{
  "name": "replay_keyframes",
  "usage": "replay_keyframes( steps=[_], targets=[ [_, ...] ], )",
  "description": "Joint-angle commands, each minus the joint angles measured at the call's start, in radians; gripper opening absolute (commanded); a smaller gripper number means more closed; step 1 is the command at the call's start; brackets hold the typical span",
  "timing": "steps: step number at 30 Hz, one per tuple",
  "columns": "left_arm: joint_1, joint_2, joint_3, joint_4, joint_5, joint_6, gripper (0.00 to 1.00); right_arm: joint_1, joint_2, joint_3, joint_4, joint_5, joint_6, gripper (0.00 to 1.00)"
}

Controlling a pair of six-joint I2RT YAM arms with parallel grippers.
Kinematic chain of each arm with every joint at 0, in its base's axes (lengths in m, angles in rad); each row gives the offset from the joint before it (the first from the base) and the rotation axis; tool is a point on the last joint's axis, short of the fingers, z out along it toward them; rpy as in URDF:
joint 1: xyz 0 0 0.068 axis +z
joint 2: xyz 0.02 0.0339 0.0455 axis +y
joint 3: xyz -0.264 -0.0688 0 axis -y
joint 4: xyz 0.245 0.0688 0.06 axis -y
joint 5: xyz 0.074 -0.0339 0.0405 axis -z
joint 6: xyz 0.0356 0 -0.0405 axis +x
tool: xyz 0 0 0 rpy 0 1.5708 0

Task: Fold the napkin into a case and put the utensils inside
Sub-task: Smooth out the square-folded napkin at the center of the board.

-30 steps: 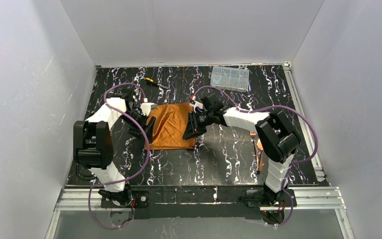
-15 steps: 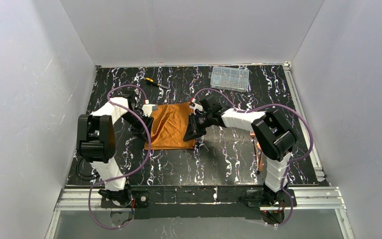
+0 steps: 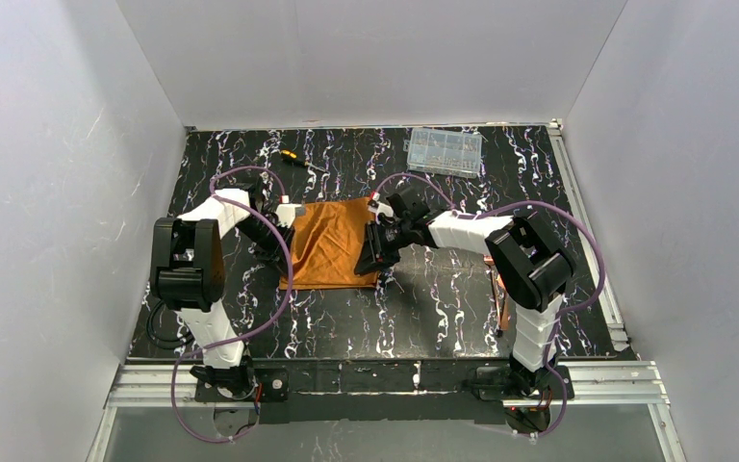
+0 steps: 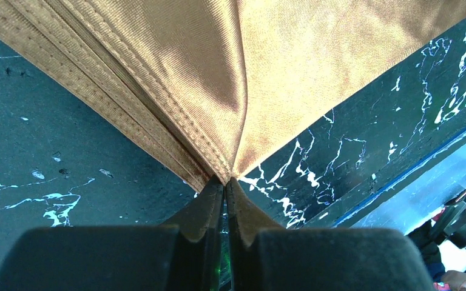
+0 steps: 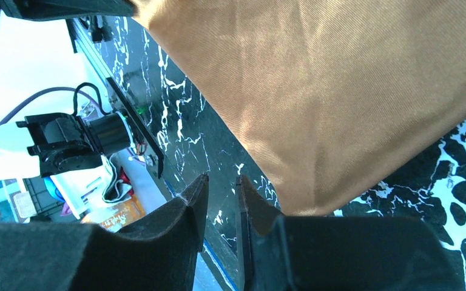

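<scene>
utensils (image 3: pixel 503 310) lie lengthwise near-to-far, right of napkin (image 3: pixel 332 243).

- In the top view, we see only thin copper slivers of the utensils (image 3: pixel 503 316) on the right of the table. The right arm (image 3: pixel 539 279) covers the rest, so we cannot count or name them.
- That view also hides the left and right edges of the napkin (image 3: pixel 332 245) beneath the left arm (image 3: pixel 219 210) and the right arm.
- In the left wrist view, the napkin runs off the top and right edges. Its corner vanishes between the pressed-together fingers of the left gripper (image 4: pixel 225 182).
- In the right wrist view, the cloth's near edge passes behind one finger of the right gripper (image 5: pixel 219 185). We cannot tell whether it touches.
- The contents of the clear box (image 3: pixel 445 150), far across the table, are too small for us to make out.
</scene>
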Motion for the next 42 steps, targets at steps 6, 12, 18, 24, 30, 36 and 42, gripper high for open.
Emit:
replay_keyframes(
  steps=[6, 12, 18, 24, 30, 36, 42],
  targets=[
    [0.003, -0.032, -0.049, -0.021, 0.003, 0.023, 0.00, -0.010, 0.022, -0.049, 0.024, -0.007, -0.009, 0.30],
    [0.003, -0.031, -0.057, -0.010, -0.004, 0.021, 0.00, -0.017, 0.048, -0.073, 0.033, -0.006, -0.010, 0.28],
    [0.003, -0.026, -0.016, 0.015, -0.035, 0.005, 0.29, -0.026, 0.071, -0.087, 0.041, 0.007, -0.008, 0.26],
    [0.011, -0.103, 0.099, -0.063, -0.066, 0.026, 0.43, -0.026, 0.074, -0.088, 0.053, -0.021, 0.001, 0.27],
    [0.005, -0.196, 0.194, -0.163, 0.053, 0.055, 0.43, -0.028, -0.001, -0.012, 0.035, -0.108, 0.007, 0.38],
    [-0.067, -0.132, 0.116, -0.195, 0.176, 0.129, 0.40, -0.061, 0.049, 0.148, 0.017, -0.134, 0.031, 0.39],
    [-0.089, -0.071, -0.016, -0.073, 0.119, 0.174, 0.36, -0.102, 0.218, 0.341, 0.018, -0.071, 0.043, 0.28]
  ],
)
